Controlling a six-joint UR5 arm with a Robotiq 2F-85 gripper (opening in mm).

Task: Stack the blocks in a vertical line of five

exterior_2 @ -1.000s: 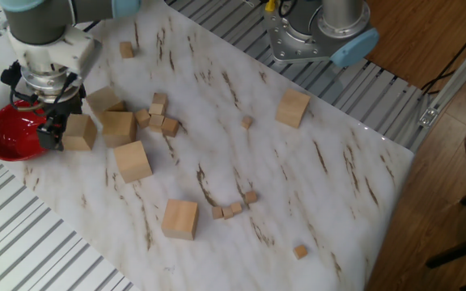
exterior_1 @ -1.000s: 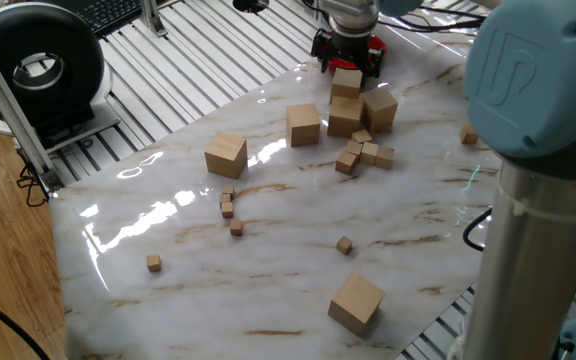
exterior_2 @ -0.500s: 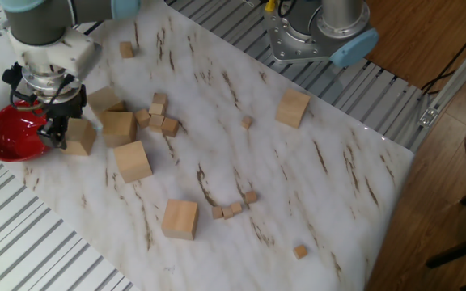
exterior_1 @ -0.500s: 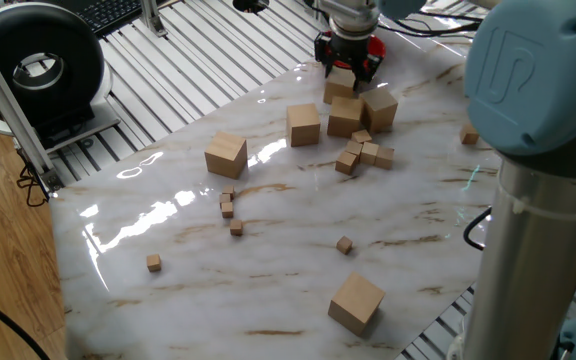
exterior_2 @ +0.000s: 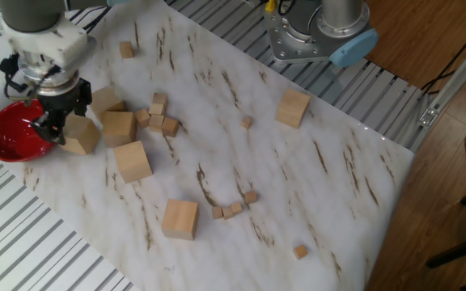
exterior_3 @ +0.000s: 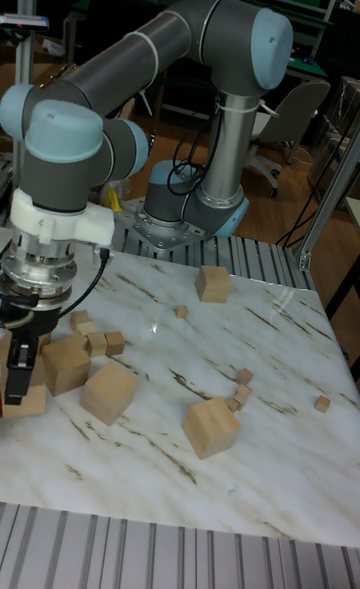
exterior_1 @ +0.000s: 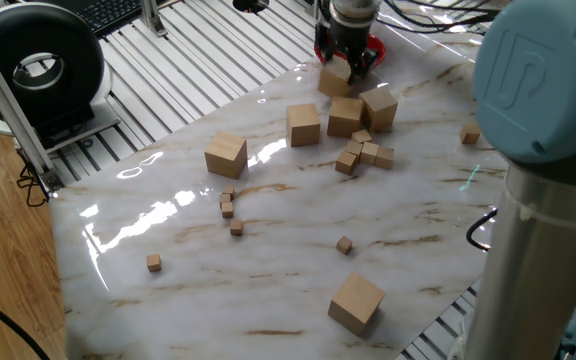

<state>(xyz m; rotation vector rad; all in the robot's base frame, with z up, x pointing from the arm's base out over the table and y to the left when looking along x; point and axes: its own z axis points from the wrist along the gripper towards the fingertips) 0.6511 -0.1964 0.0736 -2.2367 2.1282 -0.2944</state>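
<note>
a robotics lab or workshop — a grey ur5 arm bolted to a slatted aluminium bench, a marble-look board on it, a keyboard, an office chair and wood flooring behind.

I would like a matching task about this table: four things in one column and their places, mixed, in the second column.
Things:
1. red bowl
2. gripped block
3. lone block
4. row of tiny cubes

Places:
A. near the arm's base, apart from the other blocks
B. between the fingers of the end effector
C. lying close together in a line
D. at the table's edge, beside the end effector

Pairs: 1-D, 2-B, 3-A, 4-C
</note>
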